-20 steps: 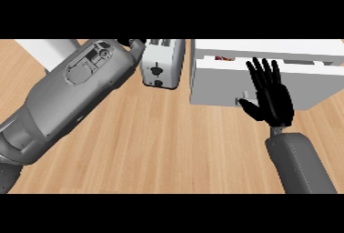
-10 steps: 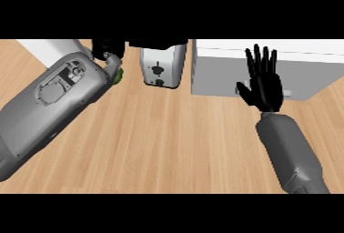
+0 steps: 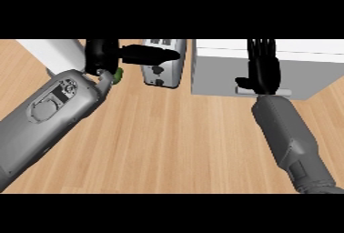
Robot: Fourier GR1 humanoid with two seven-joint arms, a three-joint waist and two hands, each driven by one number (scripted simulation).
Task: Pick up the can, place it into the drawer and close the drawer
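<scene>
No can shows anywhere in the head view. The white drawer unit (image 3: pixel 306 68) stands at the back right with its front face flush and none of its inside showing. My right hand (image 3: pixel 263 68) lies flat against that front, fingers straight and pointing away from me, just above the grey handle (image 3: pixel 285 92). My left hand (image 3: pixel 104 52) is at the back left. Its fingers (image 3: pixel 151 54) stretch out to the right over the toaster and hold nothing that I can see.
A silver toaster (image 3: pixel 164 70) stands between the two hands at the back. A small green thing (image 3: pixel 119 75) peeks out beside my left wrist. A white block (image 3: pixel 53 52) fills the back left corner. The wooden counter (image 3: pixel 181 136) spreads in front.
The drawer stood open a second ago with something inside; my right hand has pushed forward and the front is now flush. My left forearm has swung lower and left.
</scene>
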